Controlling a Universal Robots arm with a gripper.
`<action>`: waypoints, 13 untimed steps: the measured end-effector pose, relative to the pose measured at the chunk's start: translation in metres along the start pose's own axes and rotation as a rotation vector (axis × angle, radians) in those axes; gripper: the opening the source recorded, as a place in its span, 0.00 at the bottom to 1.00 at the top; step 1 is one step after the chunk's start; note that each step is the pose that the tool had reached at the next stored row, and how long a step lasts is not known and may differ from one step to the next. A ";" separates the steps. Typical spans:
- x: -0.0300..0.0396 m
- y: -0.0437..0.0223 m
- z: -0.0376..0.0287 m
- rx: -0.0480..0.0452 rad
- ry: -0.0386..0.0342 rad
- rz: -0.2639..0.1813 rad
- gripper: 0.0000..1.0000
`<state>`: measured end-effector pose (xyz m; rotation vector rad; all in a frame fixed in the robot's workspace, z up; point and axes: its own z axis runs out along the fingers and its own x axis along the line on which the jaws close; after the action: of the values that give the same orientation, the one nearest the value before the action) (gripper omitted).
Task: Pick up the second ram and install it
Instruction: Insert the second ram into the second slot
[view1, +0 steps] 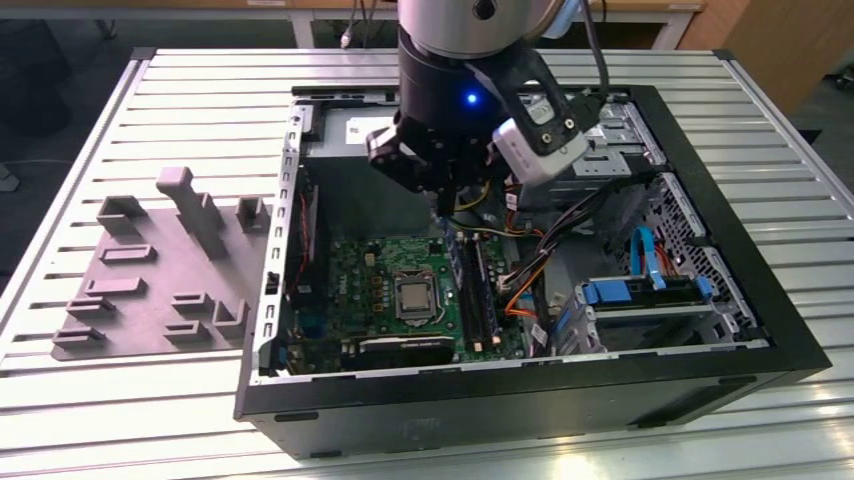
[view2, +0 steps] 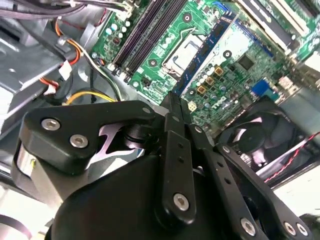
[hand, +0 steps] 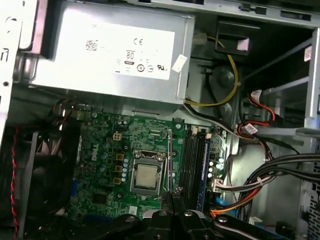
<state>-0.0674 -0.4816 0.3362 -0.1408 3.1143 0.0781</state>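
Observation:
My gripper (view1: 447, 203) hangs inside the open computer case (view1: 747, 350), above the green motherboard (view1: 374, 290). In both wrist views its black fingers (view2: 172, 130) are pressed together, with the second ram held between them. The gripper (hand: 175, 194) hovers over the board's edge near the processor socket (hand: 147, 176) and the memory slots (hand: 192, 157). Long dark strips fill the slots (view2: 142, 32) beside the socket.
A grey moulded tray (view1: 154, 275) with upright blocks lies on the slatted table at the exterior view's left. Inside the case are a silver power supply (hand: 110, 50), bundled cables (view1: 534, 270), a fan (view2: 260, 137) and blue drive brackets (view1: 641, 290).

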 end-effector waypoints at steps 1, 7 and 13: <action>0.0000 0.0000 0.0001 0.0005 -0.0008 0.016 0.11; 0.0000 0.0000 0.0004 0.0022 -0.0042 0.087 0.11; 0.0000 0.0000 0.0004 0.0022 -0.0043 0.087 0.11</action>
<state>-0.0674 -0.4816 0.3357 -0.0051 3.1153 0.0764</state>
